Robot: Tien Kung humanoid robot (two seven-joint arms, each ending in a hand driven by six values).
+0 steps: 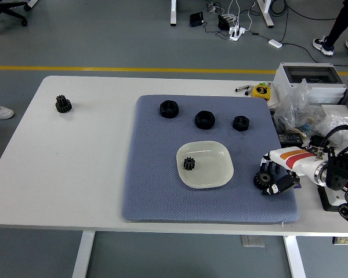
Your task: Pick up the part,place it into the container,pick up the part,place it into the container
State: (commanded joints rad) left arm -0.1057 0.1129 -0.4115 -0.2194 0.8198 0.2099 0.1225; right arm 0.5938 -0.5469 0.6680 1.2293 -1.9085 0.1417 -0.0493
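A black toothed gear [259,180] lies on the blue mat [156,174], just right of the white plate [218,172]. My right hand [269,179] comes in from the right edge and sits over this gear. Its fingers [267,168] curl onto the gear's far side and the thumb presses at the near side. The gear rests on the mat. A smaller black gear [189,164] lies inside the plate, left of its centre. The left arm is out of the picture.
Three black nuts [169,108] [204,119] [240,122] stand in a row at the mat's far side. Another black gear [62,103] sits far left on the table. A grey box [310,78], plastic bags and a yellow tape measure [260,91] crowd the right end.
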